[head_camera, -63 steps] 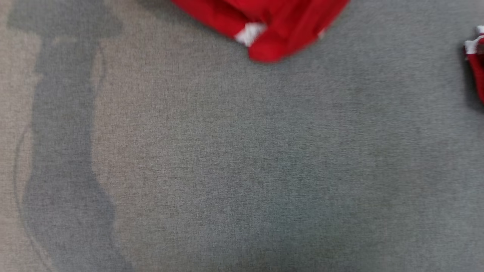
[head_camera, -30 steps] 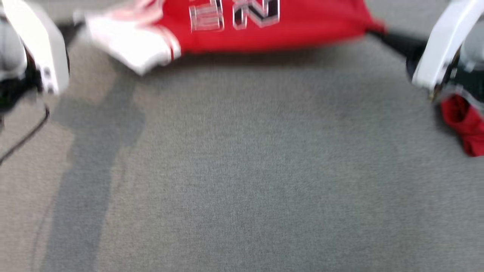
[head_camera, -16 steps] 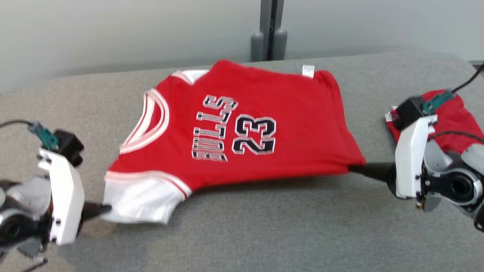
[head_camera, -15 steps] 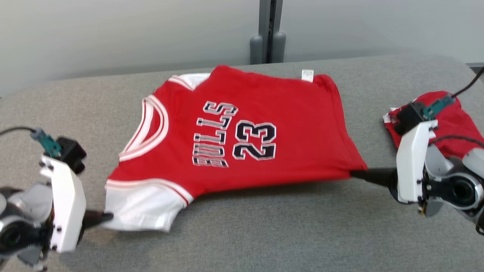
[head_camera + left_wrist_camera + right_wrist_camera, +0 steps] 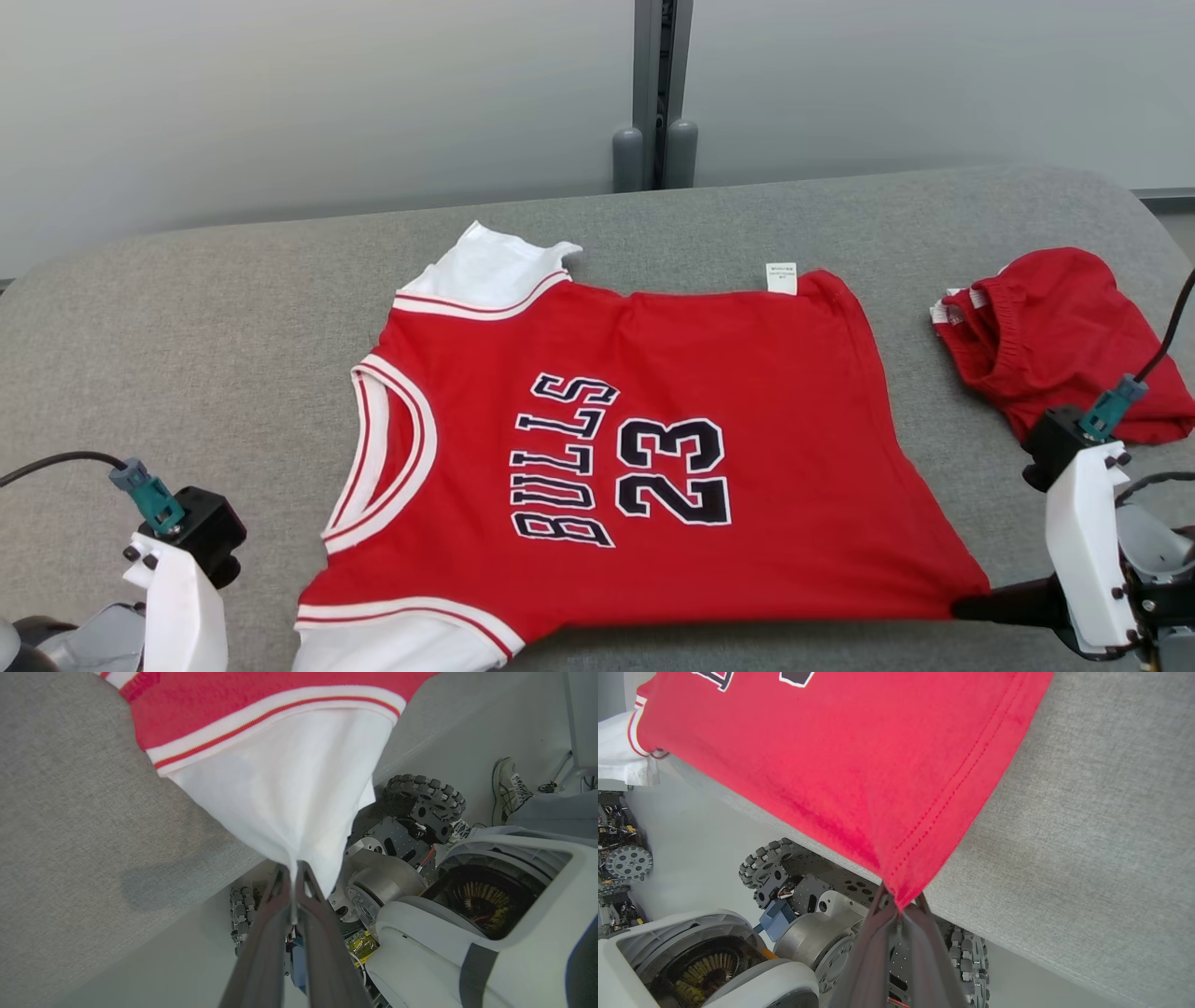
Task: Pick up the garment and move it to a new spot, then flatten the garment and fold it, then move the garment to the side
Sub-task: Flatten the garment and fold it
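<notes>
Both hands are pinched tight on the jersey (image 5: pixel 653 420). The left hand (image 5: pixel 293 872) has the tip of the near white sleeve (image 5: pixel 289 788), and the right hand (image 5: pixel 899 904) has the near hem corner (image 5: pixel 906 877). Jaws are fully closed, with just a sliver of fabric between them.

Risks as we see them:
- Both held corners sit out past the near edge of the surface (image 5: pixel 187 308), over our own base (image 5: pixel 808 891). If we let go here, the near side likely droops or drags off the edge.
- We only have the tips. Pull harder to flatten and a corner could slip out.
- Uneven pull between the two hands would skew it. The near edge is taut, and nothing holds the far edge.
- Red shorts (image 5: pixel 1055 336) lie near the right hand, apart from the jersey. A wide swing could catch them.

Jersey: red, mid-surface, front up, sideways to us, with the neck to our left and the hem to our right. "BULLS 23" reads clean and the body is mostly flat. The far white sleeve (image 5: pixel 485 271) is bunched a bit, and a small label (image 5: pixel 781 277) sticks out on the far edge.
</notes>
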Tool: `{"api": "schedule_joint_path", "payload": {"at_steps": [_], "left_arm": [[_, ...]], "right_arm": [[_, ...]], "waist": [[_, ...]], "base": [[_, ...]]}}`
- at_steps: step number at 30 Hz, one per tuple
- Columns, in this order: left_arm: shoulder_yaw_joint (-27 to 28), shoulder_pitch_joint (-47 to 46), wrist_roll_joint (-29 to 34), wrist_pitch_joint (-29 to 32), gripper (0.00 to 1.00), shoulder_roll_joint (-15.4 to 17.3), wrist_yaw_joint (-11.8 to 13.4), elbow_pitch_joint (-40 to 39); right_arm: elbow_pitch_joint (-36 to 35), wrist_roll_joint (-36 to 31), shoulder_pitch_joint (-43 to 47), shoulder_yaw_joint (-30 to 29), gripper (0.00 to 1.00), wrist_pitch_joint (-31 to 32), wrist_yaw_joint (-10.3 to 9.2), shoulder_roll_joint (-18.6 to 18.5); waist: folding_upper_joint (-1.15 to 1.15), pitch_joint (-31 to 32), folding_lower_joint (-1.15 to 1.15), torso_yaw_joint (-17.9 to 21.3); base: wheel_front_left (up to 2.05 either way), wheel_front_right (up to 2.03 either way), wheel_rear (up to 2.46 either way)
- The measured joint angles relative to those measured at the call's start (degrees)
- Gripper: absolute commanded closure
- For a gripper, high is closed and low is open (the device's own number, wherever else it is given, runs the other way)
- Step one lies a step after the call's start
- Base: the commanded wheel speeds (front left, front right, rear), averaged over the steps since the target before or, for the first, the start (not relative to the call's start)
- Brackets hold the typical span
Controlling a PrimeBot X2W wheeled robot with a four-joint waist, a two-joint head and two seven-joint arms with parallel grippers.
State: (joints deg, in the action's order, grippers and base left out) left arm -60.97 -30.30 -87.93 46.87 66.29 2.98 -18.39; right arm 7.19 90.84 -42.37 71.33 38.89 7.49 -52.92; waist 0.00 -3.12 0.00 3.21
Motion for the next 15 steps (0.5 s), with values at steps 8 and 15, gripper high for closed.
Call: {"api": "schedule_joint_path", "payload": {"at_steps": [8,15], "left_arm": [[0.8,0.1,-0.9,0.1,1.0,1.1,1.2,-1.8],[3.2,-6.0,-0.3,3.2,1.0,-1.4,1.6,2.9]], "right_arm": [[-1.6,0.7,0.2,0.0,1.0,1.0,0.0,-1.3],[0.7,1.6,-3.3,-1.3,1.0,0.9,0.0,1.6]], "waist": [[0.0,-0.7,0.0,0.5],[0.0,-3.6,0.0,1.0]], "base": [[0.0,0.0,0.0],[0.0,0.0,0.0]]}}
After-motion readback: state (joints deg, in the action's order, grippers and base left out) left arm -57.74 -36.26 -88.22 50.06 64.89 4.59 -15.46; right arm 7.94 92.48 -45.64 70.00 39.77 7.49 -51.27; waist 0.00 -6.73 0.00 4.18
